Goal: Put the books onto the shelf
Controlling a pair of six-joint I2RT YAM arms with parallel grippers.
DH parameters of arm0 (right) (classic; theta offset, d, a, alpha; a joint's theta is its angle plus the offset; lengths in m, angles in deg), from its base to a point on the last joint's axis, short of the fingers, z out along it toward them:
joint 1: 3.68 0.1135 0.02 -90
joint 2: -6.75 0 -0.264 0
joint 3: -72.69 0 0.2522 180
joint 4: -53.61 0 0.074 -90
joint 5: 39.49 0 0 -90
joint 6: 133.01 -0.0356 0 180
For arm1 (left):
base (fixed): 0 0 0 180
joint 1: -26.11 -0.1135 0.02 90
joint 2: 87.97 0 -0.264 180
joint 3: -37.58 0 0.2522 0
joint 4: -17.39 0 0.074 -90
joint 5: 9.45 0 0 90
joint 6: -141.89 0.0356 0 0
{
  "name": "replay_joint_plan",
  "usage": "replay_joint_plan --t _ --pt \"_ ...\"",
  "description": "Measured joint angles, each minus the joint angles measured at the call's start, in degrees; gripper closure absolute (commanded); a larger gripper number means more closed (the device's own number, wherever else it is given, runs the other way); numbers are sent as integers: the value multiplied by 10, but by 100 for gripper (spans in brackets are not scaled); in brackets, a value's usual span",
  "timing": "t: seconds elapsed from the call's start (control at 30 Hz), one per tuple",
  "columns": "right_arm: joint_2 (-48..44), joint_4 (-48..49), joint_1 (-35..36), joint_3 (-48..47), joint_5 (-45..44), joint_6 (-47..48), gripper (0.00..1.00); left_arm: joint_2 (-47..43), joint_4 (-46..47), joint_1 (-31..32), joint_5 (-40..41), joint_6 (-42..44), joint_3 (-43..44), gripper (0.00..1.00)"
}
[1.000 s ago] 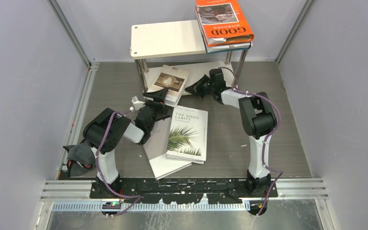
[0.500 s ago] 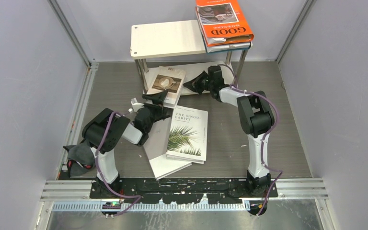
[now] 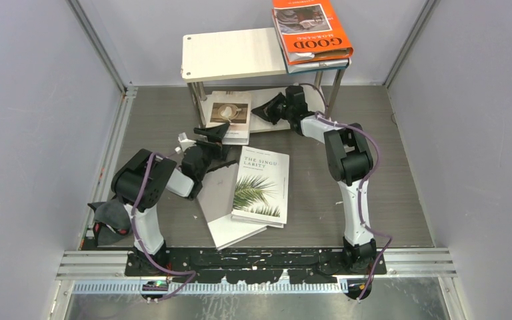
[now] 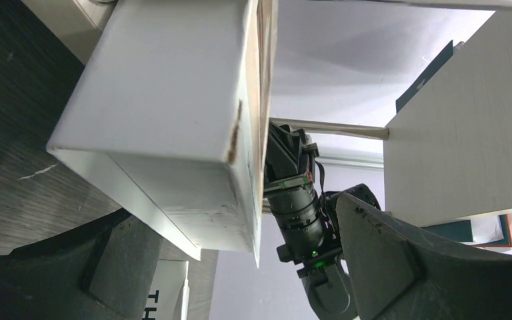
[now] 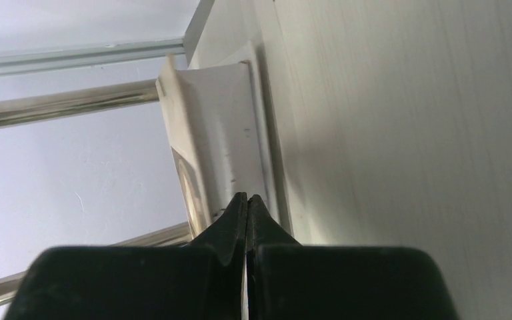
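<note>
The shelf (image 3: 233, 53) stands at the back, with the orange "GOOD" book (image 3: 312, 30) on a teal book (image 3: 320, 65) at the right end of its top board. The beige cup-photo book (image 3: 229, 115) lies partly on the lower board. My right gripper (image 3: 261, 110) is shut, its tips (image 5: 247, 198) against that book's white edge (image 5: 220, 133). My left gripper (image 3: 210, 137) is open at the book's near edge; in the left wrist view the book's near end shows between its spread fingers (image 4: 427, 267). The palm-leaf book (image 3: 261, 187) lies on the grey-white book (image 3: 223, 213) on the table.
A dark cloth (image 3: 110, 217) lies by the left arm's base. Silver shelf legs (image 3: 335, 90) stand close to my right arm. Grey walls enclose the table on the left, right and back. The shelf's top board (image 4: 460, 133) looms above my left gripper.
My right gripper has moved left and toward the shelf, pushing the beige book further onto the lower board and squaring it. My left gripper shifted slightly left, still open.
</note>
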Motion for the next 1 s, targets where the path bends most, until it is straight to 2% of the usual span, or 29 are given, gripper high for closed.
replay_joint_plan --t 0.53,1.0 --pt "77 -7 0 -118 12 -17 99 2 -7 -32 -70 -2 24 4" --pt "130 -26 3 -207 18 -30 99 49 -14 -58 -124 -18 69 4"
